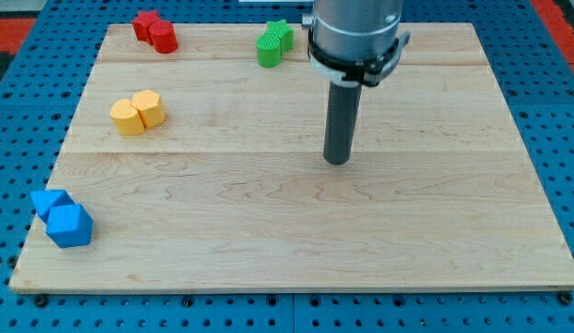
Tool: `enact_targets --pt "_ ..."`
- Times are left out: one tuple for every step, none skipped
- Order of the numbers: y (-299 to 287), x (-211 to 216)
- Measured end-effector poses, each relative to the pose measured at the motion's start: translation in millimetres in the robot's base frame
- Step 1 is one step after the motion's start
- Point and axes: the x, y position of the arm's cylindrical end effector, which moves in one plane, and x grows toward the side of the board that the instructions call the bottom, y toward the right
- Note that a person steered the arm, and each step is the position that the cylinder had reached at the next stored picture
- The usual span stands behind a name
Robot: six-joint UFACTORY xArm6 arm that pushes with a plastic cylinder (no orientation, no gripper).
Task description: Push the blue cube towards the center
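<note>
**Desk:** Where's the rod sitting?

**Me:** My tip (336, 160) is down on the wooden board (296, 250), a little above mid-board and slightly to the view's right of middle. The rod hangs straight from the grey arm housing (354, 32) at the view's top. No gripper on this rig, so nothing to call wide or narrow; the tip touches no block.

**Desk:** And the target?

**Me:** Blue cube (69, 225) is at the board's lower left corner, close to the left edge. Well apart from my tip, down and to the view's left of it. A second blue block (49, 202), wedge-like, sits just above and left of the cube; the two look to be touching.

**Desk:** Other pieces?

**Me:** Two yellow blocks (137, 113) side by side at mid-left, touching, rounded shapes I can't name more exactly. Two red blocks (155, 30) pressed together at the top left. Two green blocks touching near the top edge, just to the view's left of the arm housing; one is round, the other star-shaped. Around the board, a blue perforated table (9, 139).
</note>
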Motion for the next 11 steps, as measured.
enact_targets --pt "-19.0 5.2" --pt "-19.3 5.2" --pt "-19.6 23.4" --pt "-33.3 77.2" --pt "-95.4 110.5" --pt "-197.3 121.0" --pt "-309.9 121.5" --pt "-356.6 113.8" --pt "-318.5 97.0" --pt "-263.3 95.4" --pt "-238.7 81.7"
